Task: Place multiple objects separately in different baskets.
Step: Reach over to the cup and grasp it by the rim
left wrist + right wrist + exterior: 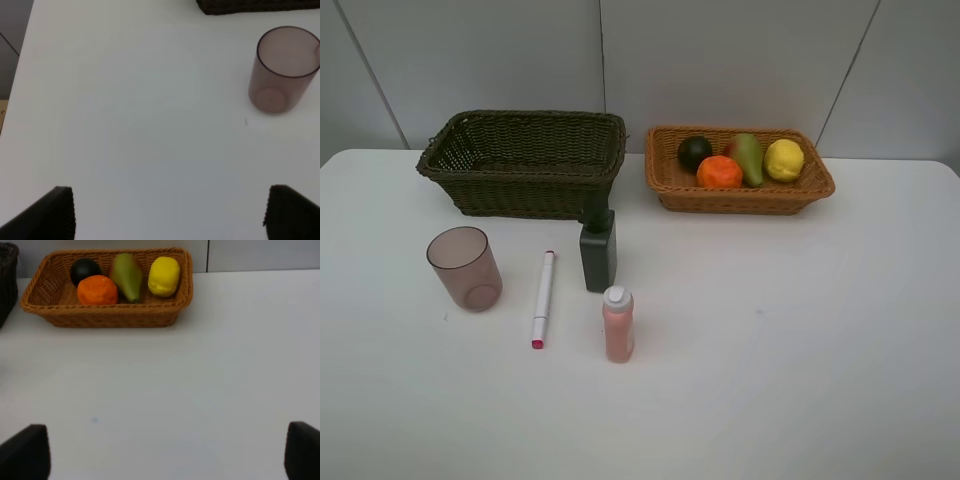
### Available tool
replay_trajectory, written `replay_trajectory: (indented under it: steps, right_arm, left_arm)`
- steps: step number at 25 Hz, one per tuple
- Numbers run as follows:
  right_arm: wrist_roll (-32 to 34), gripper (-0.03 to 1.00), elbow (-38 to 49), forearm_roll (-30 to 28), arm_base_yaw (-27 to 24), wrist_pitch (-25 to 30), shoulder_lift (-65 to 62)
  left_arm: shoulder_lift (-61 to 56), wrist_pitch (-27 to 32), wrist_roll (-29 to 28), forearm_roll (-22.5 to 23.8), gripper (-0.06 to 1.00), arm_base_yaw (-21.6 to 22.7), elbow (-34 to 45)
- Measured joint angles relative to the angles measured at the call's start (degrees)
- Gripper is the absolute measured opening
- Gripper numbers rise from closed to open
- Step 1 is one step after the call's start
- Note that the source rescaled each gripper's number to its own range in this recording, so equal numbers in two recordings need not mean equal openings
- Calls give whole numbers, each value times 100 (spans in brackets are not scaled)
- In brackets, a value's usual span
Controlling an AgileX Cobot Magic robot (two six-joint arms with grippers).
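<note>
Four fruits (748,158) sit in the orange-tan wicker basket (740,200); translucent pinkish cup (465,268), white-pink marker (543,298), dark green bottle (598,250) and pink bottle (618,324) wait on the white surface (800,330). Left hand (167,212) and right hand (167,452): spread, empty.

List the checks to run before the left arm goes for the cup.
1. The left gripper is open and holds nothing: ok.
2. The right gripper is open and holds nothing: ok.
3. The cup stands upright, apart from the marker: ok.
4. The dark basket has room, nothing shows inside: ok.
5. The orange, lemon, pear and dark green fruit lie in the orange-tan basket: ok.
6. The dark green bottle stands free of the dark basket: cannot tell.
</note>
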Motion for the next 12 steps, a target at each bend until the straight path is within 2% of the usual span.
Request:
replay_trajectory:
  steps: [8,12]
  right_arm:
    - [0,98,0,0,0,0,0]
    - [0,98,0,0,0,0,0]
  left_arm:
    - [2050,-146,0,0,100,0,-1072]
    - [3044,-416,2,0,100,0,-1490]
